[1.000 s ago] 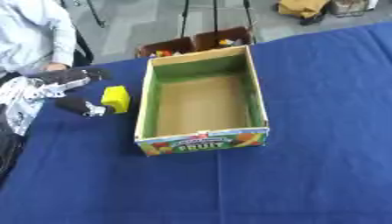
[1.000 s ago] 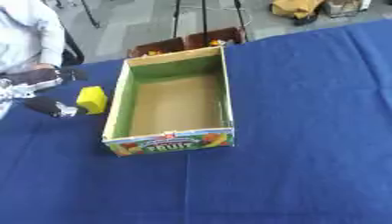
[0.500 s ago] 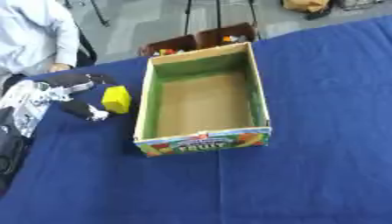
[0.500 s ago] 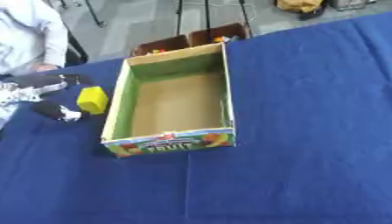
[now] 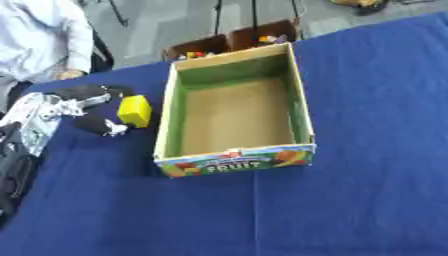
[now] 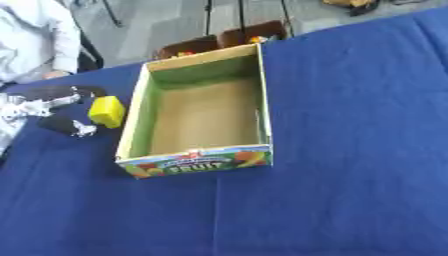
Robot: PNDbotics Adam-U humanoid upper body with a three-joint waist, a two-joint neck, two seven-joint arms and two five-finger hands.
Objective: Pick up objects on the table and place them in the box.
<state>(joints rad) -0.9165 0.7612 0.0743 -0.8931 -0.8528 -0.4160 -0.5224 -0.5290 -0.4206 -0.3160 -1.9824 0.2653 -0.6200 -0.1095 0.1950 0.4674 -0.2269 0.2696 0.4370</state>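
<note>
Lying beside the box (image 5: 171, 120) — yellow block (image 5: 134, 110), left hand (image 5: 61, 107) close

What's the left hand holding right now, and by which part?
Nothing that I can confirm. The left hand has its fingers on either side of the yellow block beside the cardboard fruit box, but contact can't be told. The right hand is out of view.

The left hand (image 5: 83, 107) shows only as blurred dark fingers by the yellow block (image 5: 135, 110) near the table's left edge, and whether they touch the block cannot be told; the arm behind it is cut off by the picture's left edge. The print on the box (image 5: 236, 164) front blurs beyond the word FRUIT. Past the table's far edge, two brown crates (image 5: 229, 41) hold small coloured bits too small to identify.
</note>
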